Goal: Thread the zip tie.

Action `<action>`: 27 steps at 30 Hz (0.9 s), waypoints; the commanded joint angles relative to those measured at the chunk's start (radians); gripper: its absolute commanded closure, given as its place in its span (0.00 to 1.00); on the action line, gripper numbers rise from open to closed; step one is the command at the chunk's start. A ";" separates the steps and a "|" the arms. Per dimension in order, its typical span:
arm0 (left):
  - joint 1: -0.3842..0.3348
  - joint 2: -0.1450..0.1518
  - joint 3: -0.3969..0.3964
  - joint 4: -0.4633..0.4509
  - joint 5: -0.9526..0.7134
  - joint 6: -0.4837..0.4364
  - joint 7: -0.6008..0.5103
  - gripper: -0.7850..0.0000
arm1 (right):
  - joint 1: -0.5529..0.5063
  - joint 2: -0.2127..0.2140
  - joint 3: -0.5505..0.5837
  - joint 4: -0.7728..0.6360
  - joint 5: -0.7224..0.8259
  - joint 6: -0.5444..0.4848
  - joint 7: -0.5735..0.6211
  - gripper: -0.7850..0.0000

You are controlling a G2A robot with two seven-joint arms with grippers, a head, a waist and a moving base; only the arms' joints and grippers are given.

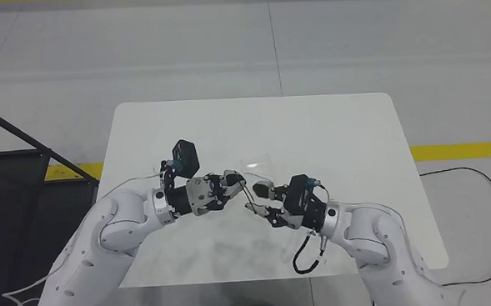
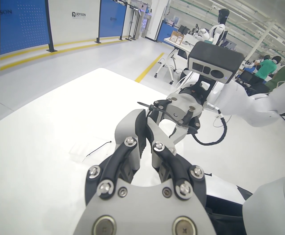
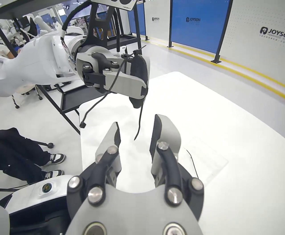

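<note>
My left gripper (image 2: pixel 145 120) is shut on a black zip tie (image 3: pixel 115 77) and holds it above the white table (image 1: pixel 336 131). From the right wrist view, that gripper (image 3: pixel 140 98) has the strap draped over its body, the head end dangling (image 3: pixel 83 125) and the thin tail (image 3: pixel 138 126) hanging from its fingertips. My right gripper (image 3: pixel 137 122) faces it, open, with the tail's tip hanging between its fingers without touching them. In the top view the two grippers (image 1: pixel 237 183) (image 1: pixel 258 201) almost meet over the table's near middle.
A second black zip tie (image 2: pixel 98 148) lies on a clear plastic sheet (image 3: pixel 207 160) on the table, just beyond the grippers. A black frame with dark cloth (image 1: pixel 15 207) stands off the table's left side. The table beyond the sheet is bare.
</note>
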 commanded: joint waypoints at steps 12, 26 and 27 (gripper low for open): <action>0.000 -0.002 0.003 -0.003 0.017 -0.007 0.005 1.00 | 0.017 0.008 -0.022 0.014 0.012 0.002 -0.001 0.96; -0.003 -0.002 0.005 -0.005 0.009 -0.004 -0.012 0.00 | 0.024 0.019 -0.030 0.021 0.027 -0.008 -0.016 1.00; -0.003 -0.002 0.003 -0.006 0.006 -0.004 -0.015 0.00 | 0.023 0.020 -0.029 0.022 0.028 -0.009 -0.019 1.00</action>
